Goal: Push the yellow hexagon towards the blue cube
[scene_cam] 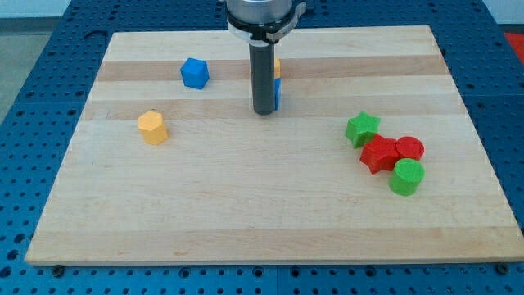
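The yellow hexagon (pixel 152 128) lies at the view's left on the wooden board (pixel 246 205). The blue cube (pixel 195 73) sits above and to the right of it, well apart from it. My tip (pixel 264 111) rests on the board near the top centre, to the right of both blocks. Right behind the rod, slivers of another blue block (pixel 278 93) and a yellow block (pixel 277 68) show, mostly hidden; their shapes cannot be made out.
At the view's right is a cluster: a green star (pixel 362 129), a red star (pixel 377 154), a red cylinder (pixel 409 149) and a green cylinder (pixel 406 177). Blue perforated table surrounds the board.
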`<state>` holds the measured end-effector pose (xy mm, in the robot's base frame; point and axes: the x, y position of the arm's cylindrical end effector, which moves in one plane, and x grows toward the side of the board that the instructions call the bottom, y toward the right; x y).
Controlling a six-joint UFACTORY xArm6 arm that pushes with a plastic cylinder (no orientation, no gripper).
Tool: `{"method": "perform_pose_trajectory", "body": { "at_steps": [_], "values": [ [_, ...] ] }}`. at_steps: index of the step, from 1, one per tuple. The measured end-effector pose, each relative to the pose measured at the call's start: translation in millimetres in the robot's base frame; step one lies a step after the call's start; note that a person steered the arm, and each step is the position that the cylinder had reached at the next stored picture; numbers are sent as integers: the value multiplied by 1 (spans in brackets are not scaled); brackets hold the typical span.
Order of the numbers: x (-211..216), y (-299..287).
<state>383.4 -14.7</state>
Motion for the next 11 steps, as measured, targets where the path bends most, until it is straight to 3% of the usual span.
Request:
{"method": "perform_pose_trajectory", "body": {
  "at_steps": [2,3,5,6,8,9,10,11],
  "values": [
    [-21,0],
    [-11,0],
    [103,-97],
    [106,-100],
    [109,-162],
    [91,-176],
    [29,-147],
    [25,-141]
  ]
}}
